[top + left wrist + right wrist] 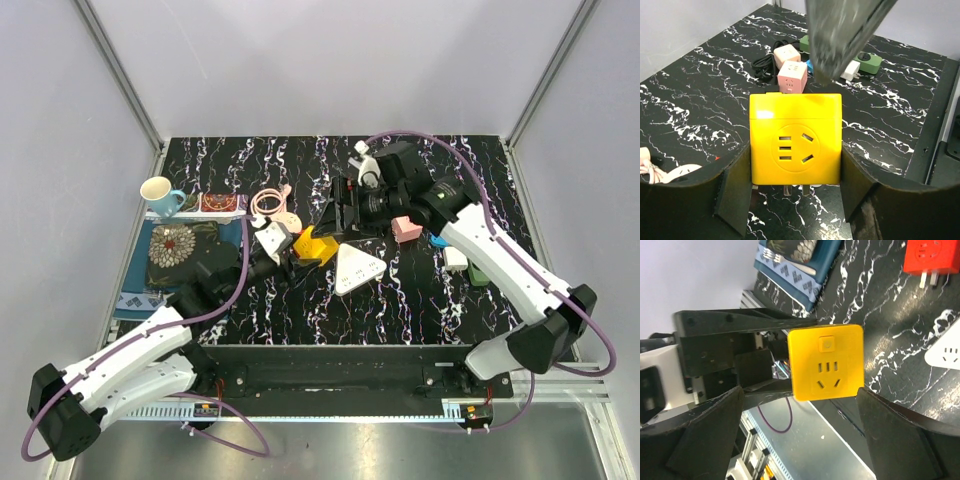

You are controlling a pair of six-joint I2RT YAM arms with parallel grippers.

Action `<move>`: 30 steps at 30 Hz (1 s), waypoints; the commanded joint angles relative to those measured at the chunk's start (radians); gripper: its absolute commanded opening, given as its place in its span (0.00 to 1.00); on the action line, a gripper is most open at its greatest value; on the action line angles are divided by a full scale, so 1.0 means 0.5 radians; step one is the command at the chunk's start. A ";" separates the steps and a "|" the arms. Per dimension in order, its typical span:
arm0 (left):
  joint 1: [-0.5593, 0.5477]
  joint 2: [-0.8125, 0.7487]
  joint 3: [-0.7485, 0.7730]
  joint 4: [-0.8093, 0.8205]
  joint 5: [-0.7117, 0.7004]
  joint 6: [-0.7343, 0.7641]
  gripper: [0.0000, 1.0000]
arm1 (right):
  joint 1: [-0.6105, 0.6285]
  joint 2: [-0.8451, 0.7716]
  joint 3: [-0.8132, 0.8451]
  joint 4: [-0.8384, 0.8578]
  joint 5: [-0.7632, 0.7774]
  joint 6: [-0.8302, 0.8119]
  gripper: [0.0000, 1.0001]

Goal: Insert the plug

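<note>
My left gripper (306, 250) (795, 172) is shut on a yellow cube socket adapter (314, 244) (796, 137), holding it by its two sides well above the table, with its metal prongs (796, 190) showing beneath. The cube also shows in the right wrist view (826, 362), socket face towards that camera. My right gripper (338, 212) (800, 407) is wide open and empty, one finger on each side of the cube, apart from it. A white triangular power strip (358, 268) (946, 353) lies on the table just right of the cube.
Pink cube sockets (792, 75) (405, 229), a white plug (850, 72), a blue item (438, 240) and a green adapter (870, 60) lie at the right. A red cube (931, 254), pink cable (272, 203), teal mug (160, 193) and patterned mat (180, 248) are at the left.
</note>
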 commanded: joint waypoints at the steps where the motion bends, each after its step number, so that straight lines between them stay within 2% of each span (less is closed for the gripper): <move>1: -0.001 -0.029 0.036 0.298 0.144 0.088 0.29 | -0.022 0.084 0.089 -0.116 -0.174 -0.114 1.00; 12: -0.007 0.030 0.046 0.448 0.162 0.039 0.29 | -0.084 0.244 0.111 -0.116 -0.331 -0.184 1.00; 15: -0.007 0.060 0.055 0.470 0.175 0.033 0.29 | -0.093 0.269 0.123 -0.113 -0.365 -0.203 0.97; 19: -0.010 0.079 0.052 0.507 0.193 0.030 0.29 | -0.111 0.296 0.138 -0.113 -0.450 -0.212 0.89; 22: -0.010 0.094 0.049 0.519 0.196 0.030 0.29 | -0.115 0.306 0.141 -0.113 -0.481 -0.236 0.79; 23: -0.010 0.091 0.049 0.522 0.196 0.033 0.29 | -0.118 0.306 0.138 -0.113 -0.490 -0.242 0.71; 25: -0.010 0.100 0.049 0.516 0.190 0.036 0.32 | -0.118 0.297 0.129 -0.110 -0.484 -0.261 0.59; 26: -0.010 0.106 0.049 0.513 0.193 0.042 0.37 | -0.118 0.290 0.123 -0.113 -0.481 -0.267 0.51; 27: -0.010 0.109 0.052 0.489 0.196 0.045 0.41 | -0.124 0.281 0.117 -0.110 -0.475 -0.279 0.36; 28: -0.010 0.116 0.055 0.473 0.181 0.045 0.50 | -0.124 0.266 0.111 -0.110 -0.460 -0.291 0.29; 29: -0.010 0.110 0.055 0.452 0.163 0.045 0.54 | -0.124 0.254 0.098 -0.110 -0.445 -0.310 0.22; 30: -0.010 0.103 0.055 0.421 0.147 0.042 0.59 | -0.127 0.238 0.086 -0.113 -0.423 -0.349 0.10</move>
